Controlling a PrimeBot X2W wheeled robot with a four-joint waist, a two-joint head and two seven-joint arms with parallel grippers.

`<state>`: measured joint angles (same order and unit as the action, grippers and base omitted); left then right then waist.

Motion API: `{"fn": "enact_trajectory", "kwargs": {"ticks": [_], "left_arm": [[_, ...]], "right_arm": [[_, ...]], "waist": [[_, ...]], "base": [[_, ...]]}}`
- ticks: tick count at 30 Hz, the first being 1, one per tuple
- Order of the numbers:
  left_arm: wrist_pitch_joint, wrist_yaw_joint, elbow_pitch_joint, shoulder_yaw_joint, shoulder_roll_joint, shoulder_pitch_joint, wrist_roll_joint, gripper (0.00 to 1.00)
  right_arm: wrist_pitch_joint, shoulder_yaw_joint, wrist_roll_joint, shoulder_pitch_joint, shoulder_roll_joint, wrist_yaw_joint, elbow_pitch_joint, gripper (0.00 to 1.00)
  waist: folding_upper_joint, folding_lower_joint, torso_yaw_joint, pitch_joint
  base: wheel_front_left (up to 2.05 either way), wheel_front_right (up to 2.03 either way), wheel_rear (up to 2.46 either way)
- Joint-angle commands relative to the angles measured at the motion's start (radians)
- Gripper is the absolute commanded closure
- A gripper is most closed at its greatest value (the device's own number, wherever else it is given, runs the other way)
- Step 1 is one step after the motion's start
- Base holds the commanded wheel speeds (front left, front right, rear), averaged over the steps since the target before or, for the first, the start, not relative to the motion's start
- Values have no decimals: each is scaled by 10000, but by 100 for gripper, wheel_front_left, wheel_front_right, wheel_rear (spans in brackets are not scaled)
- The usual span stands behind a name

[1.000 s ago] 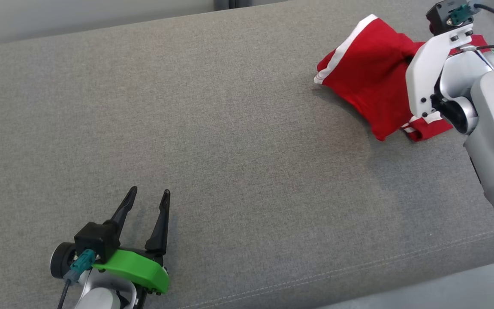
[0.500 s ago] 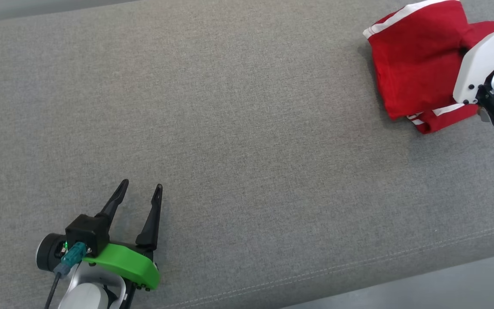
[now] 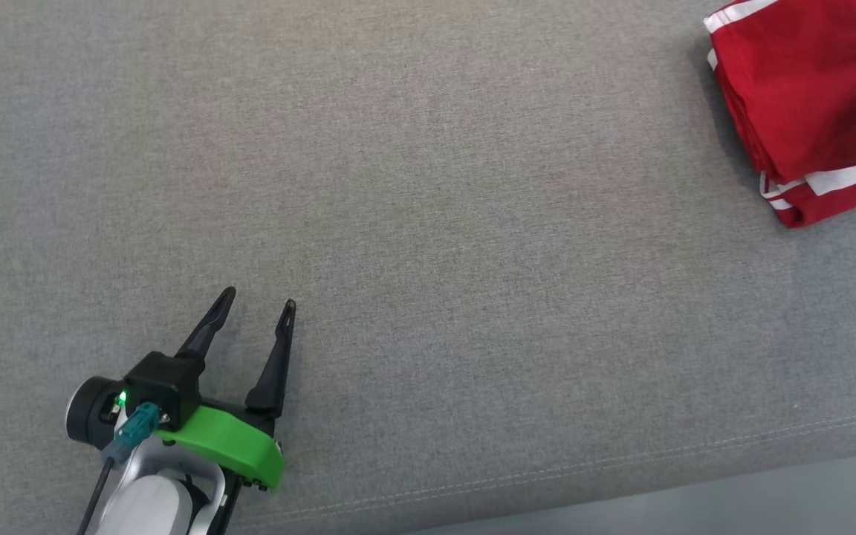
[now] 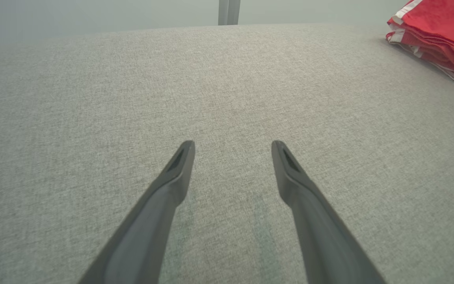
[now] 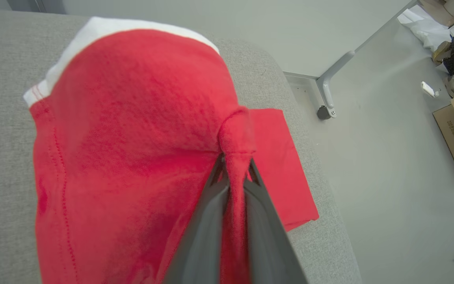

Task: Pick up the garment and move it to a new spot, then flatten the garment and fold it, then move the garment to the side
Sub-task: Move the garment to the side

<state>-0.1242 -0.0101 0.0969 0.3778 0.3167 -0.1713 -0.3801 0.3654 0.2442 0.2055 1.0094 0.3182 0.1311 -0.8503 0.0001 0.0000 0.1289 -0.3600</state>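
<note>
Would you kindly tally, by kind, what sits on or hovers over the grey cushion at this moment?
Garments: 1, the red garment, folded, with white stripes.
Grippers: 2, the left gripper open and empty, the right gripper shut on a fold of the red garment.
Total: 3.

From the head we are looking steeply down on the grey cushion point(image 3: 472, 223), well above it. At the left wrist we are looking low along that cushion toward its far edge, close to the fabric; both views are sharing the red garment point(image 3: 792, 96) at upper right. At the right wrist we are sitting almost against the garment, floor point(image 5: 388, 177) at right.
</note>
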Motion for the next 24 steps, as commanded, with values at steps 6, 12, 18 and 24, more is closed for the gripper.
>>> {"fn": "enact_trajectory", "kwargs": {"ticks": [6, 12, 18, 24], "left_arm": [[8, -45, -246, 247, -115, -517, 138, 0], [-77, -9, -223, 308, -161, -600, 140, 0], [-200, 125, -152, 250, -116, -676, 196, 0], [-631, 95, 8, -29, -466, -439, -482, 0]], "right_arm": [[-728, 326, 1824, -79, 795, -13, -319, 100], [-1240, 899, 2631, -302, 947, -13, -443, 0], [-1943, 1572, 2886, -355, 541, -14, -480, 0], [-3593, 1569, 2339, -475, 30, -14, -889, 0]], "waist": [[-1, 0, -609, -557], [-1, 0, -756, -653], [-1, 0, -729, -531], [-1, 0, -724, 127]], "base": [[0, 0, 0], [0, 0, 0], [0, 0, 0], [0, 0, 0]]}}
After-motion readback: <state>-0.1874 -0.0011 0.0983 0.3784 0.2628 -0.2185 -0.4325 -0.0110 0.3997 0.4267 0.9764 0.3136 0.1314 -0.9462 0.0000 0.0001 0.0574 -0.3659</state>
